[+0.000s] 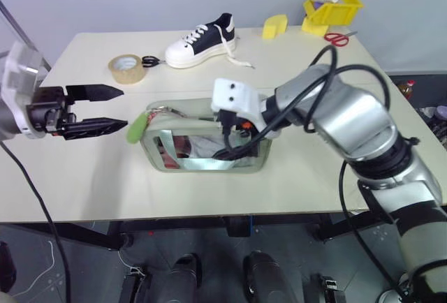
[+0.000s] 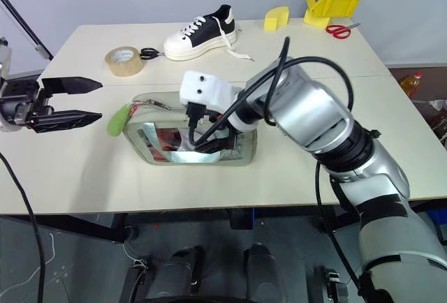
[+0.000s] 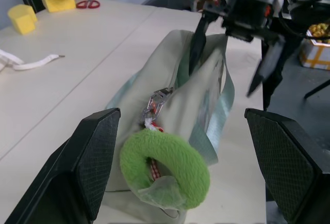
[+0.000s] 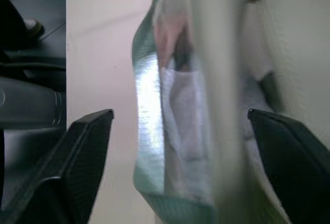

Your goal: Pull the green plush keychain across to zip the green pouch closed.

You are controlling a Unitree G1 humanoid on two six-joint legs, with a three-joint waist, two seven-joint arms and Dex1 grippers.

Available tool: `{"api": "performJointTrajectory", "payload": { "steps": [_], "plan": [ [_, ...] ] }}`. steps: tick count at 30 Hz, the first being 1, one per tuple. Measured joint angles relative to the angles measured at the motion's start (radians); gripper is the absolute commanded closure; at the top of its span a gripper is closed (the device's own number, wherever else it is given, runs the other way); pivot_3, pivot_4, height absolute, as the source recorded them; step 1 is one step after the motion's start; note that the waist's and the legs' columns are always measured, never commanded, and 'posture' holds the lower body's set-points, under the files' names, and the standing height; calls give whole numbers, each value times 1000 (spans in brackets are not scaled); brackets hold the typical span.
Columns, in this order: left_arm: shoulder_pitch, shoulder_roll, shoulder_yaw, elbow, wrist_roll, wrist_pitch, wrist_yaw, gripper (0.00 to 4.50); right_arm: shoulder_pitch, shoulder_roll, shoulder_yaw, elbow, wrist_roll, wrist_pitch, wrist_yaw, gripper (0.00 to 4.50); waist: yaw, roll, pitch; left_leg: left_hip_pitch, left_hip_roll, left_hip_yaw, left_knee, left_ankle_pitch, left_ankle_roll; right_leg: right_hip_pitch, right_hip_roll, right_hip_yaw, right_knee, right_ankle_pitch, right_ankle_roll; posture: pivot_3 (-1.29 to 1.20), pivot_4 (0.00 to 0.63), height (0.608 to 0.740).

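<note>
Table (image 1: 84,177) (green pouch (image 1: 202,151), unlabelled)

No legible text, label, brand, number or sign appears in any view. The surfaces that might carry markings — the green pouch (image 1: 202,142), the roll of tape (image 1: 126,68), the sneaker (image 1: 201,40) and the yellow bin (image 1: 332,6) — show nothing that can be read. The small white item lying in the bin bears dark marks, too small to make out.
</note>
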Motion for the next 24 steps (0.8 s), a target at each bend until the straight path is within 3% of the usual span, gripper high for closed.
{"api": "performJointTrajectory", "payload": {
  "steps": [10, 16, 20, 24],
  "plan": [
    [118, 19, -10, 2, 54, -45, -33, 358, 3, -137, -132, 115, 74, -175, 83, 94, 2, 0, 0, 1, 0, 3, 0, 0, 0, 0, 0, 1, 0, 0, 0, 0, 150, 695],
    [119, 19, -8, -14, 45, -39, -24, 358, 181, -265, -166, 99, 59, -345, 109, 94, 8, 0, 0, 1, 0, 3, 0, 0, 0, 1, -1, 1, -1, 0, 0, 0, 150, 695],
    [115, 19, -10, -14, 45, -40, -23, 358, 266, -295, -174, 94, 51, -388, 110, 1265, 2, 0, 0, 1, 1, 5, 0, 0, 0, 0, 0, 3, 0, 0, 0, 0, 150, 695],
    [82, 19, -21, -11, 66, -54, -10, 358, 283, -274, -173, 72, 51, -406, 91, 3242, -1, 0, 0, 2, 1, 5, 0, 0, 0, 0, 0, 3, 0, 0, 0, 0, 150, 695]
  ]
}}
